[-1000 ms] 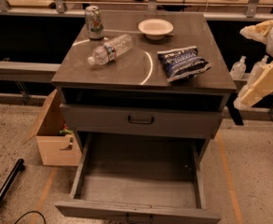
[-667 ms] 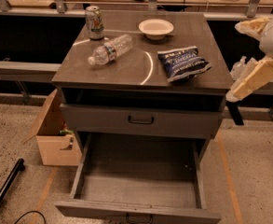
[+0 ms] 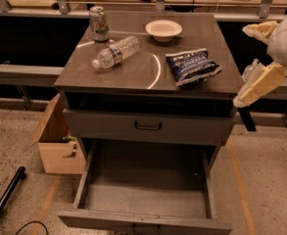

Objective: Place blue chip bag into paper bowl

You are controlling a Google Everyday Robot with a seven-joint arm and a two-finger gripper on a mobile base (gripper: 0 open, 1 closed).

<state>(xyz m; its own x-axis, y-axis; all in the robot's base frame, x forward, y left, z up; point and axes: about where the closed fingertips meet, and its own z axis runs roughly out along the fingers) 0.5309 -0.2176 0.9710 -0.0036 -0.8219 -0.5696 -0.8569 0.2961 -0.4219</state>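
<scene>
A grey cabinet stands in the middle, and its tabletop (image 3: 133, 70) carries four things. Under the tabletop, the upper drawer (image 3: 148, 126) is closed and the bottom drawer (image 3: 148, 199) is pulled out toward the near side. A cardboard box (image 3: 59, 151) stands on the floor, just beside the cabinet on the left.

The gripper (image 3: 241, 65) hangs in the air off the right edge of the tabletop, beside the near right corner. Its two cream jaws are spread apart and hold nothing. It does not touch any object.

The blue chip bag (image 3: 192, 66) lies flat on the right part of the tabletop, near the front edge. The clear plastic bottle (image 3: 114, 52) lies on its side in the left part, with its cap pointing to the near left. The paper bowl (image 3: 163, 29) stands upright at the far side, apart from the bag, and nothing lies in it. The soda can (image 3: 99, 23) stands upright at the far left corner.
</scene>
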